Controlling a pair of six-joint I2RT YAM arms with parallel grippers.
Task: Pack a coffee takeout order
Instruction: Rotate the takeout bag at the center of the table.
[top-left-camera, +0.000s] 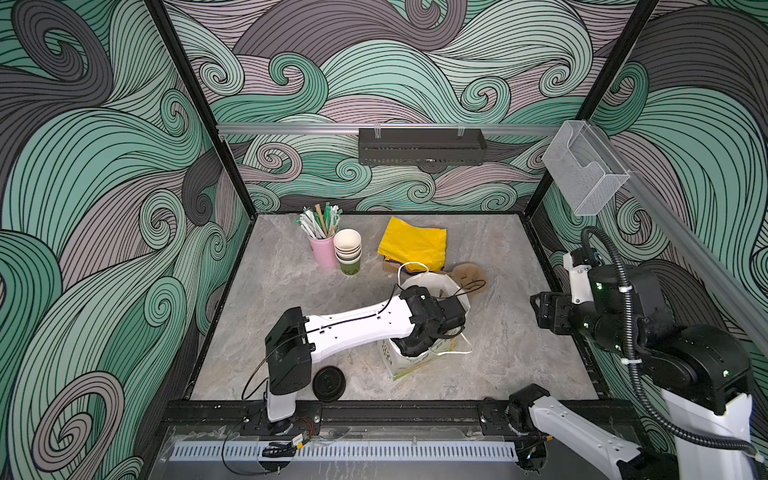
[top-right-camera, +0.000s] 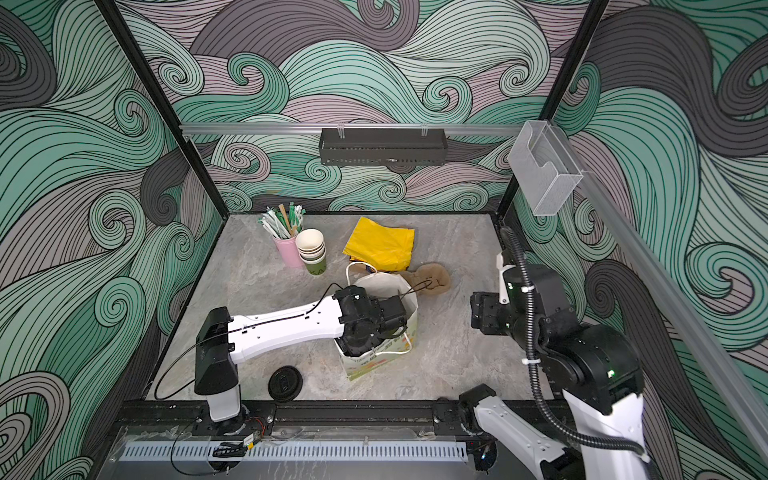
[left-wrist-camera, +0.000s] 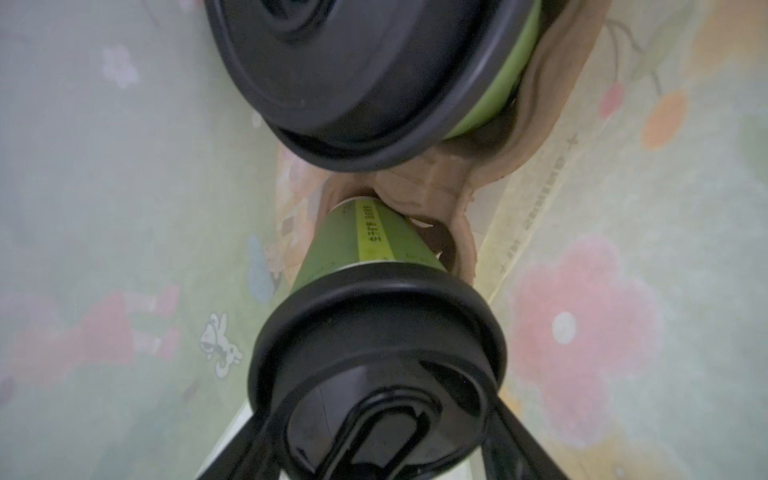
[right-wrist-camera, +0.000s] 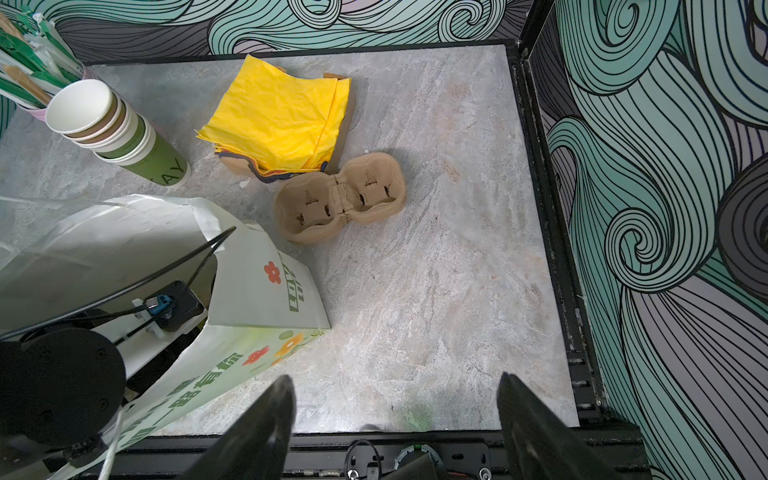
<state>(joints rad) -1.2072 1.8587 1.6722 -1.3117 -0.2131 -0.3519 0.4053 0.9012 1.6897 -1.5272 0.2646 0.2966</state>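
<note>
Two lidded cups (left-wrist-camera: 374, 241) sit in a carrier (left-wrist-camera: 419, 187) inside the paper bag (top-left-camera: 415, 361), left hand (left-wrist-camera: 380, 409) gripping one, right hand (right-wrist-camera: 397, 399) open; yellow napkins (top-left-camera: 413, 243) lie unpacked.

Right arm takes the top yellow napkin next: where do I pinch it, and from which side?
Probably its far-right corner, coming straight down with the open right gripper. The top yellow napkin lies flat on its stack, so only an edge or corner can be pinched, and the cup carrier and paper bag crowd its near side.
</note>
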